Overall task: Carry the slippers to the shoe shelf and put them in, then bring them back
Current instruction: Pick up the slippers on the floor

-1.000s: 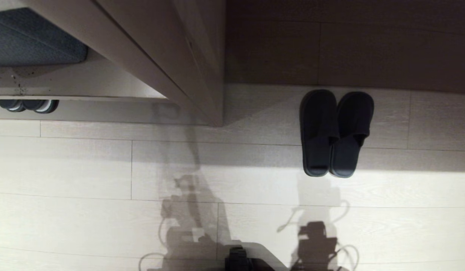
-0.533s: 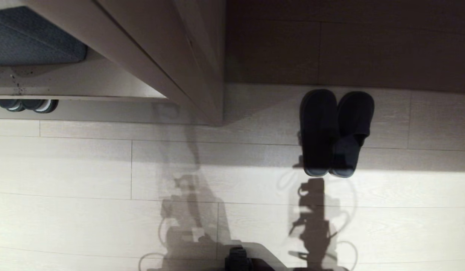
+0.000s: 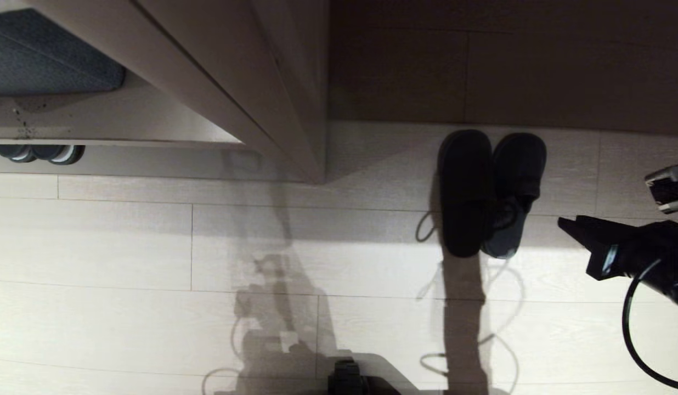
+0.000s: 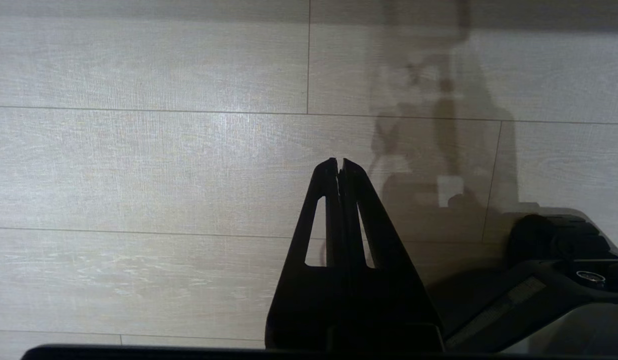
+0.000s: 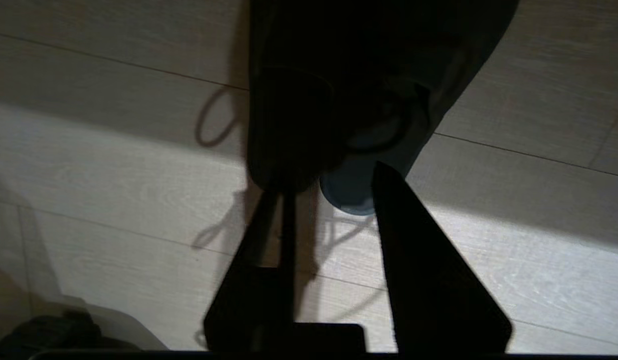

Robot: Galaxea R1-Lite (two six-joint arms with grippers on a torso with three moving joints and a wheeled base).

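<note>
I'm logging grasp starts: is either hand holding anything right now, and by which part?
Nothing is held. The right hand is open, short of the slippers; the left hand is shut on nothing.

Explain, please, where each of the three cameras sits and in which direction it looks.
Head view: on the robot's head, looking down at the floor, the slippers and the shelf; the right gripper enters from the right edge.
Left wrist view: behind the left gripper, jaws together, facing bare floor; part of the robot's base shows.
Right wrist view: behind the right gripper, jaws apart, facing the slippers' heel ends.
Shared: head and right wrist views both show the slippers.
</note>
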